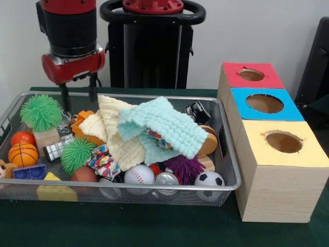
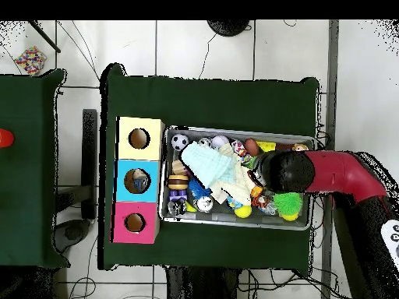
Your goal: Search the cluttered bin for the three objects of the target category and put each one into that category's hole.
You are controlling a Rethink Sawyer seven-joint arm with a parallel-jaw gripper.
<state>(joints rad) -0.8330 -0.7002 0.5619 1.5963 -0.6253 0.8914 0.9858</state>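
Observation:
A wire mesh bin point(image 1: 154, 186) point(image 2: 234, 130) is packed with toys. At its front lie a baseball point(image 1: 139, 174), a soccer ball point(image 1: 209, 179) and a basketball point(image 1: 23, 154). Two green spiky balls point(image 1: 41, 112) point(image 1: 78, 153) sit at the left, and a purple spiky one point(image 1: 185, 167) lies near the front. Pale yellow point(image 1: 115, 128) and mint cloths point(image 1: 164, 126) cover the middle. My gripper point(image 1: 78, 96) hangs open and empty over the bin's left half, beside the upper green spiky ball. In the overhead view the arm's head point(image 2: 284, 171) hides the fingers.
Three wooden boxes with round holes stand right of the bin: red point(image 1: 252, 75) point(image 2: 135, 223), blue point(image 1: 264, 103) point(image 2: 139, 181), yellow point(image 1: 283, 141) point(image 2: 139, 138). Something greyish shows inside the blue hole from overhead. A drinks can point(image 1: 166, 180), blocks point(image 1: 55, 191) and small toys fill the bin.

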